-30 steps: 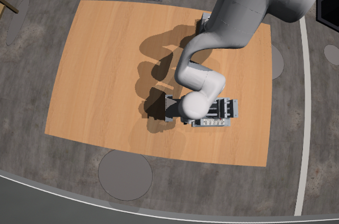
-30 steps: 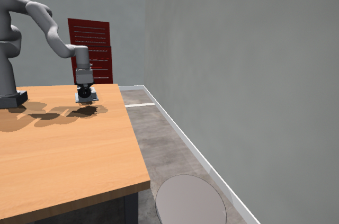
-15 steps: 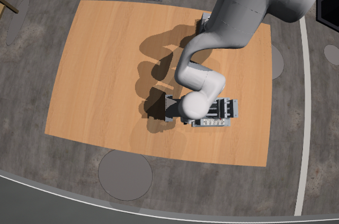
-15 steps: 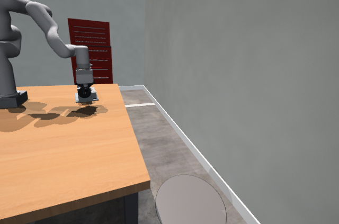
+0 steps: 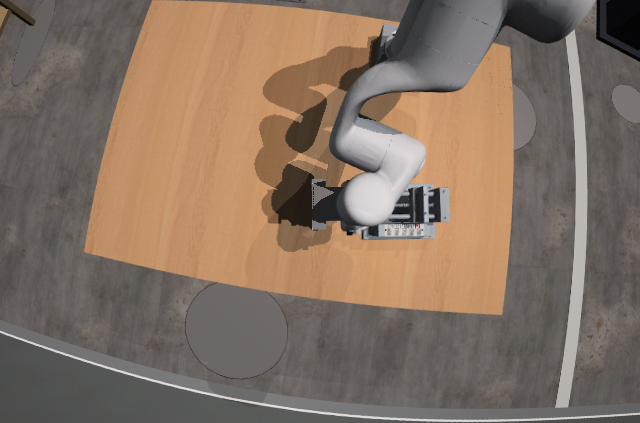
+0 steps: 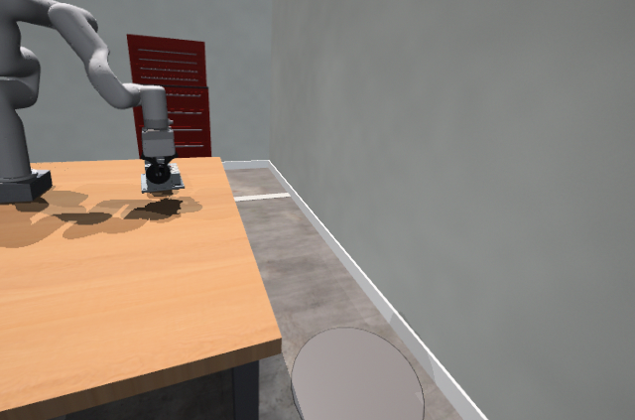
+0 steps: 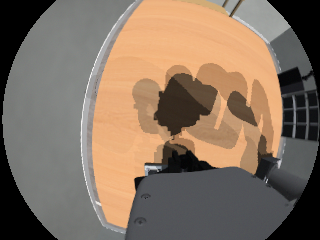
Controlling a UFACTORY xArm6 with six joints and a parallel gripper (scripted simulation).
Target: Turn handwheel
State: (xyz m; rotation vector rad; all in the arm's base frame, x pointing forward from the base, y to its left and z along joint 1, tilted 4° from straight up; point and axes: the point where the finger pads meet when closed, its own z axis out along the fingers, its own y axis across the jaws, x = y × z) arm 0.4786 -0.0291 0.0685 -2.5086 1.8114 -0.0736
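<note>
Here the tool (image 6: pixel 158 163) is closed on the black handwheel (image 6: pixel 157 175), directly under the wrist. The wheel looks rigid and small, so I judge it turns stiffly and is best held at its rim. Behind it, the gray stop fixture (image 5: pixel 436 203) with its scale (image 5: pixel 403 230) lies on the wooden surface (image 5: pixel 180 149).

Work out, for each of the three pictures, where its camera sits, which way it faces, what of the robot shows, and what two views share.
Top: overhead, facing down on the wooden table; the arm hides the handwheel, the scale shows.
Exterior: beyond the table's end, facing along it; arm, end effector shut on the black handwheel.
Wrist: on the arm, facing down; its grey housing fills the bottom.
Shared: top and exterior both show table and stop fixture.
</note>
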